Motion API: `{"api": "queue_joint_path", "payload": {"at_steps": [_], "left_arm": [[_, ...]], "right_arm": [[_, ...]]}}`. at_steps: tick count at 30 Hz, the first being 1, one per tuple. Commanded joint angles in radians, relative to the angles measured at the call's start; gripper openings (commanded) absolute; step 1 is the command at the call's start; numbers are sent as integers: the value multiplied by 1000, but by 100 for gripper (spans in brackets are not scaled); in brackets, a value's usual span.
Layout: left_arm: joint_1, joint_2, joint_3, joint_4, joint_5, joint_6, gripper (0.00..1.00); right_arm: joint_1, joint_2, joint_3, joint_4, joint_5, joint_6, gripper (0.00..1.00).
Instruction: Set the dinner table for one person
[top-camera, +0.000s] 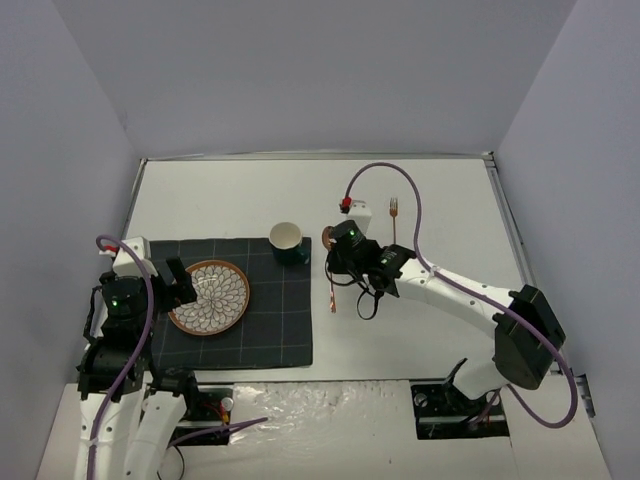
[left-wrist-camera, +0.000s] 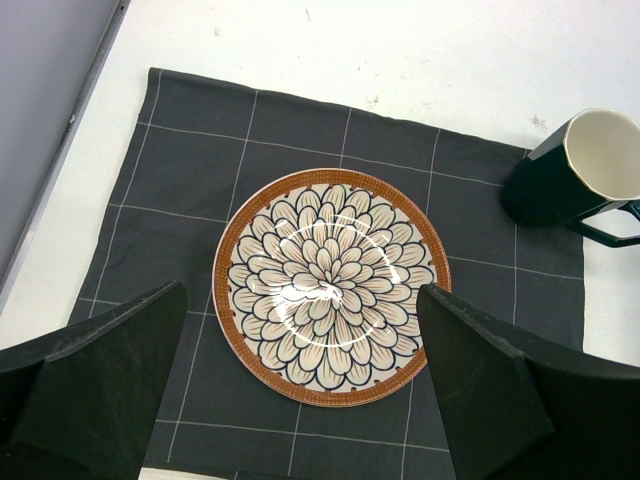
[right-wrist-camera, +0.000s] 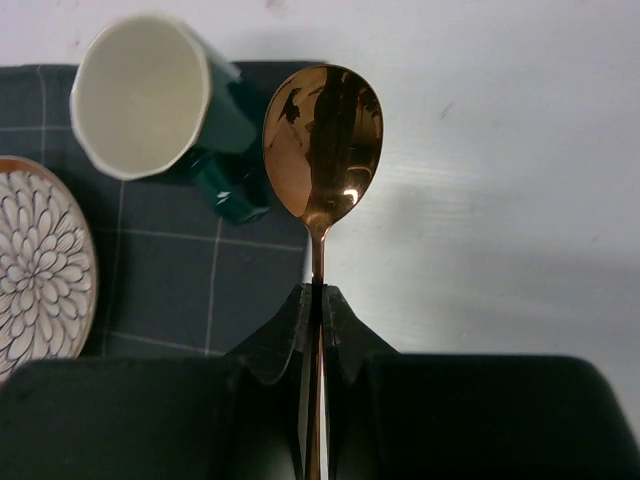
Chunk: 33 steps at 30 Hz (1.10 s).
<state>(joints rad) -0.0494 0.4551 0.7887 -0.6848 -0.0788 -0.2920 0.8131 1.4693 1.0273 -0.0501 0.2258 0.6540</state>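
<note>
Left pincer (top-camera: 180, 282): released, its black wedge-shaped fingers spread wide either side of the plate, above it.
Plate (left-wrist-camera: 330, 285): round, glossy ceramic, with a dark petal pattern on cream and a brown rim. It lies flat on the placemat, left of its centre.
Placemat (left-wrist-camera: 200, 150): dark woven cloth, rectangular, crossed by a thin pale grid. It lies flat on the left half of the table.
Right pincer (right-wrist-camera: 315, 300): clenched on the spoon's thin handle, the black fingers pressed together.
Spoon (right-wrist-camera: 322, 140): polished copper-coloured metal with an oval, mirror-bright bowl. It points away from the arms, over bare table just beside the placemat's right edge. I cannot tell whether it touches the surface.
Mug (right-wrist-camera: 140, 95): dark green, faceted outside and plain white inside. It stands upright on the placemat's far right corner, just left of the spoon's bowl.
Fork (top-camera: 394, 220): slim, copper-coloured, lying on the table well right of the mug.
Dinner table (top-camera: 220, 195): large, flat, smooth white rectangle with thin metal edge rails. It lies under everything, between grey walls.
</note>
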Motion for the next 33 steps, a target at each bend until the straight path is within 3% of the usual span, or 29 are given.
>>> {"api": "queue_joint_path", "payload": {"at_steps": [1, 5, 12, 21, 33], "left_arm": [[8, 4, 14, 40, -1, -3, 97], [8, 2, 15, 39, -1, -3, 97], [9, -3, 14, 38, -2, -3, 97], [8, -3, 15, 39, 2, -3, 97], [7, -4, 14, 40, 8, -1, 97]], "right_arm": [[131, -3, 35, 0, 120, 190, 0], [243, 67, 99, -20, 178, 251, 0], [331, 197, 171, -30, 201, 317, 0], [336, 349, 237, -28, 173, 355, 0], [336, 433, 246, -28, 224, 421, 0]]}}
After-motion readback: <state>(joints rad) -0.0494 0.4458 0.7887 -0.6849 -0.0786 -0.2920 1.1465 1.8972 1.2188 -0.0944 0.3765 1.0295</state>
